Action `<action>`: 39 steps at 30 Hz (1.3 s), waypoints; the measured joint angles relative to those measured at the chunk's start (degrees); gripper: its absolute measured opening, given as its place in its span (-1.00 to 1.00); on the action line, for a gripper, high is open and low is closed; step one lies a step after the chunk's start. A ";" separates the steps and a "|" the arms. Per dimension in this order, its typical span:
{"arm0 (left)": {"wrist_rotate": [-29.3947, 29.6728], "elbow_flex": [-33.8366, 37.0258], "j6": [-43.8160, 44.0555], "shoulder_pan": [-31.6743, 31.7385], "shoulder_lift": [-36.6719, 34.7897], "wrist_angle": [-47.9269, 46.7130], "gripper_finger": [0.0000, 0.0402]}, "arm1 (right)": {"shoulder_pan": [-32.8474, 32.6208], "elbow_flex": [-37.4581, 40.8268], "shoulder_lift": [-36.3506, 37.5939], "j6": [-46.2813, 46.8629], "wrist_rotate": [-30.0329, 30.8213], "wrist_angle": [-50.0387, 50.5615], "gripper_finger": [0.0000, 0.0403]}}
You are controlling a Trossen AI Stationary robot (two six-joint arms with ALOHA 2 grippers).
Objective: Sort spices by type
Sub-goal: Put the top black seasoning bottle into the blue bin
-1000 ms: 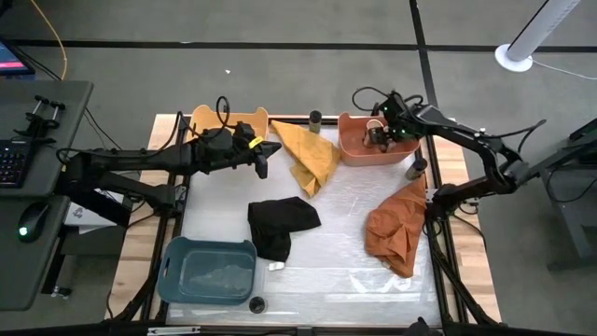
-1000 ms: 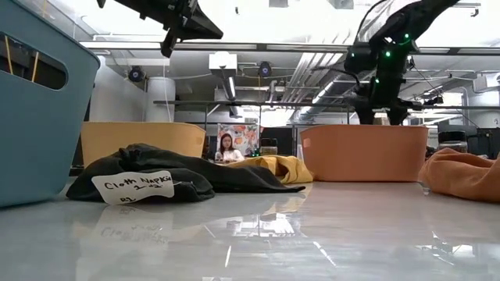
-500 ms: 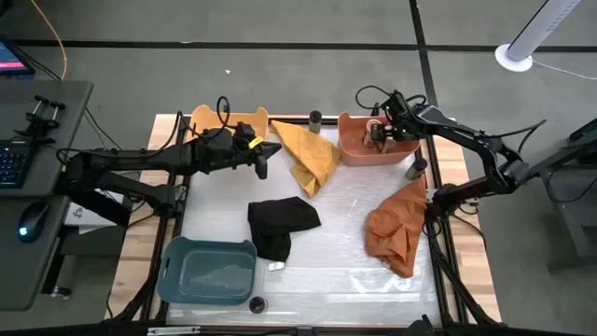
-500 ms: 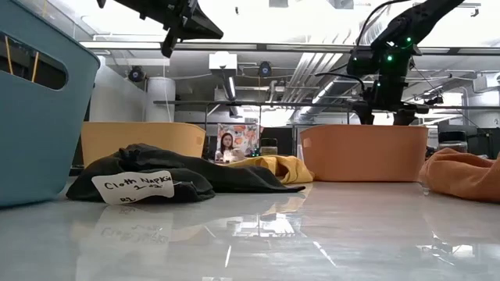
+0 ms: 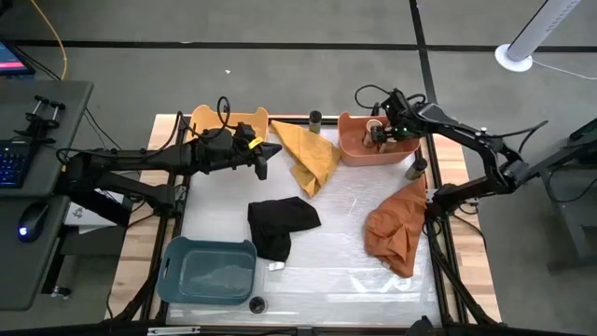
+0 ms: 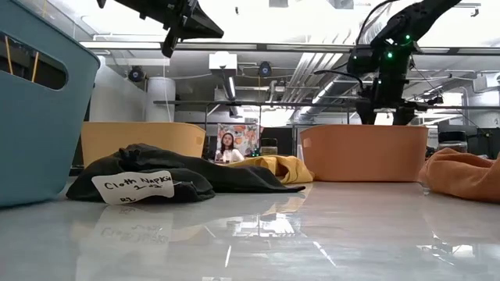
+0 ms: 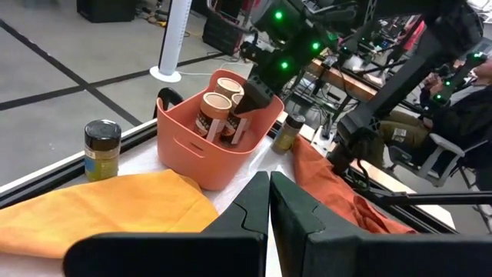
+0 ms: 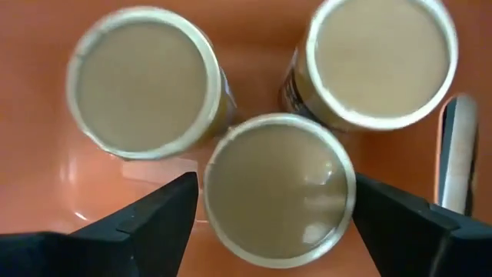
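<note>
Overhead, right claw [image 5: 378,136] spread wide around a tan-lidded cylindrical spice jar [image 8: 278,189] inside the salmon plastic bin [image 5: 353,150], beside two like jars; left claw [image 5: 264,161] closed, above the counter [image 5: 336,233].

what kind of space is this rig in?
Likely a robotics lab or workshop: exposed ceiling ducts, a desk with keyboard beside the table, and a person seated in the background.
</note>
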State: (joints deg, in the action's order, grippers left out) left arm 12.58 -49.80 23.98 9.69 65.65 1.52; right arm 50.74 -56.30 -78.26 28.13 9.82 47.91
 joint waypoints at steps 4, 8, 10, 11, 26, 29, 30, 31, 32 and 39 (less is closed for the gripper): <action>0.00 0.00 -0.01 0.00 0.00 0.00 -1.00 | 0.00 -3.85 0.00 -2.57 0.53 1.69 0.61; 0.00 0.00 -0.03 0.00 0.00 0.02 -1.00 | 0.00 -9.14 0.04 -4.81 0.64 4.29 0.61; 0.00 0.00 -0.05 0.00 0.00 0.01 -1.00 | 0.00 -11.58 0.04 -5.89 0.64 5.35 0.61; 0.00 0.00 -0.05 0.00 0.00 0.02 -1.00 | -0.05 -12.67 0.04 -6.13 0.61 5.61 0.61; -1.33 0.00 1.42 0.02 0.00 0.02 -1.00 | -10.98 -18.30 -12.63 2.86 -13.61 -25.08 0.61; -2.03 0.00 1.64 -0.02 0.00 0.01 -1.00 | -13.73 -22.87 -19.93 0.37 -12.16 -24.88 0.61; -2.14 0.00 2.12 -0.09 0.00 0.02 -1.00 | -14.42 -24.64 -22.12 -0.15 -10.95 -24.47 0.61; -2.16 0.00 2.59 -0.11 0.00 0.02 -1.00 | -14.92 -26.50 -24.22 -0.99 -9.60 -24.07 0.61; -2.16 0.00 2.94 -0.11 0.00 0.02 -1.00 | -15.25 -28.47 -26.20 -1.51 -8.12 -23.98 0.61; -2.15 0.00 4.34 -0.11 0.00 0.04 -1.00 | -15.61 -41.24 -37.28 -6.13 -2.37 -19.03 0.61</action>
State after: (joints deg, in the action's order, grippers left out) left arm 10.43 -49.80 28.32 9.58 65.65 1.55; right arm 35.14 -97.53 -115.54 22.00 7.45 28.88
